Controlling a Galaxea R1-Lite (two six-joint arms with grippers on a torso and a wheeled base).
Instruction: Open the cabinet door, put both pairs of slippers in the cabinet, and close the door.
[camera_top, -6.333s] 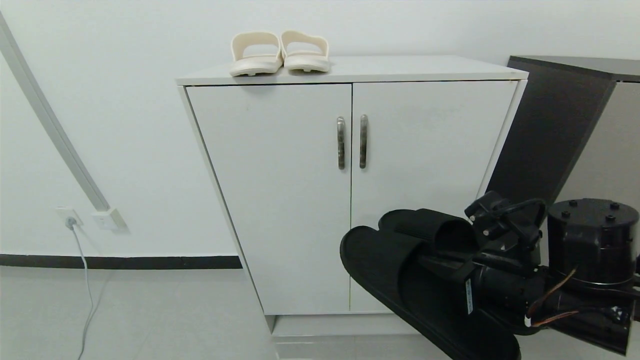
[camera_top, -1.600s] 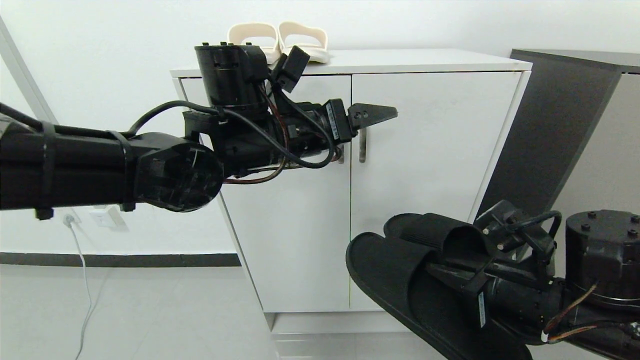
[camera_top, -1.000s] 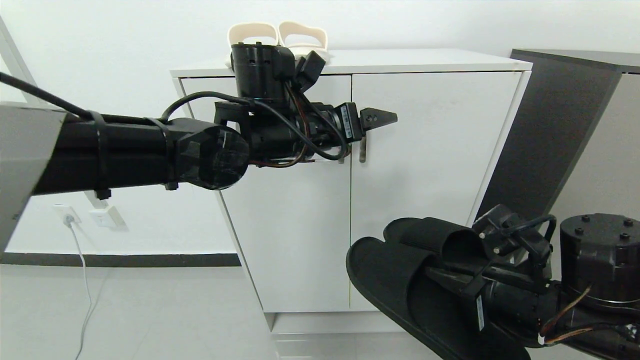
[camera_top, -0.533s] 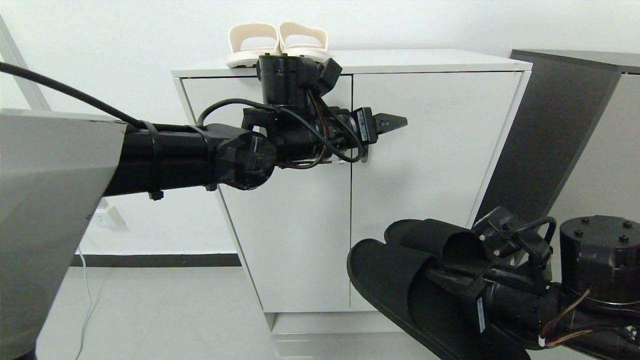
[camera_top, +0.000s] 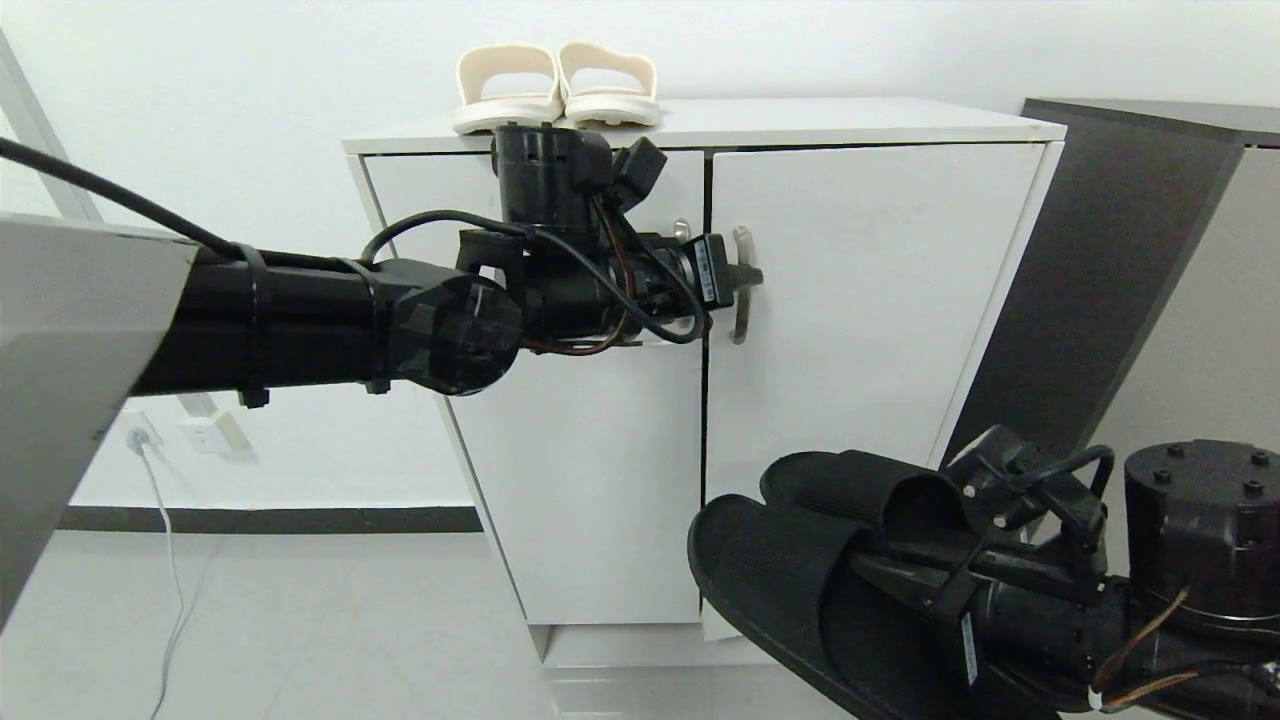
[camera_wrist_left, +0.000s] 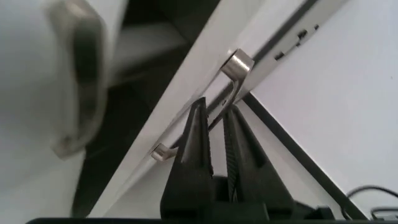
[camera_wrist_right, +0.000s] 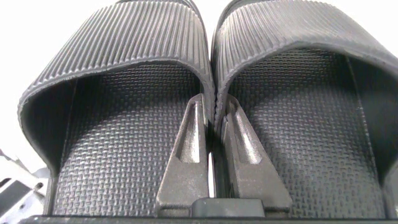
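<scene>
Currently the cabinet (camera_top: 850, 118) stands with its right door (camera_top: 860, 300) slightly ajar. A dark gap shows along the door's inner edge, and you cannot make out the interior through it. Your left gripper (camera_top: 745, 275) is pinched onto that door's handle (camera_top: 742, 320), with the bar running between the fingers (camera_wrist_left: 198, 143). The left door's handle (camera_top: 681, 229) is mostly hidden behind the wrist. Cream slippers (camera_top: 556, 88) sit side by side on the cabinet top. Your right gripper (camera_wrist_right: 213, 109) clamps the black slippers (camera_wrist_right: 137, 93) by their touching inner edges, low in front of the right door — their lower ends run off the head view's edge.
</scene>
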